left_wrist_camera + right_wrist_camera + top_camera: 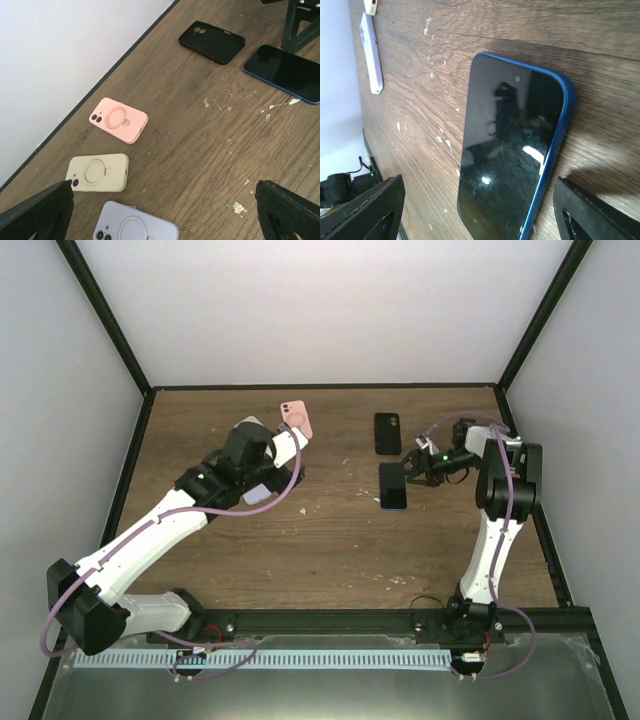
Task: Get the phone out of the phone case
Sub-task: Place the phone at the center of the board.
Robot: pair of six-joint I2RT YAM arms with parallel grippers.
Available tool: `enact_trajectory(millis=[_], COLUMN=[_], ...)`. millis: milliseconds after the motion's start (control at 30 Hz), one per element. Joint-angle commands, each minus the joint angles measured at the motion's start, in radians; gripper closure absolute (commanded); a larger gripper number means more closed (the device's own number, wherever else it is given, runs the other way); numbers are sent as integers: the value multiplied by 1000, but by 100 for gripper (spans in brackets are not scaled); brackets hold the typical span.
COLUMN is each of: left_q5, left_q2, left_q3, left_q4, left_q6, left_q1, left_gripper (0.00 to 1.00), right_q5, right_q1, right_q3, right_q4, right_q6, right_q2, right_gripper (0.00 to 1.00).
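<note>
Phone (510,150), near end partly out of frame

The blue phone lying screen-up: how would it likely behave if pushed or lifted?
The blue phone looks rigid, so it should not bend. Its glossy glass face is probably slippery. Lying flat on the table, it would likely slide, not tip.

My overhead camera looks down on the whole table (330,550) from behind. The right wrist camera hugs the phone (515,150); the left wrist one shares it, farther off, at two o'clock.
</note>
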Motion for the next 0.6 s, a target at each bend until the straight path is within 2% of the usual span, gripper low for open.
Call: enact_trajectory(millis=[0, 233, 400, 467, 567], left_q5=[-22, -53, -24, -71, -62], left_q2=[14, 40, 67, 90, 128], left_q3=[-10, 0, -9, -13, -9], left_q4=[28, 38, 74, 115, 158], left_q6=[-19, -50, -83, -126, -167], left_q1=[4, 6, 5, 5, 24], left_gripper=[0, 0, 0, 0, 0], right_q5=[160, 207, 240, 260, 315], right_q1=[-4, -4, -4, -4, -4], right_q3=[-13, -5, 17, 32, 38], right_q4=[62, 72, 91, 97, 139], right_q6=[22, 18, -14, -28, -43], right_q2=[-13, -79, -171, -208, -289], right_gripper=[19, 16, 7, 1, 0])
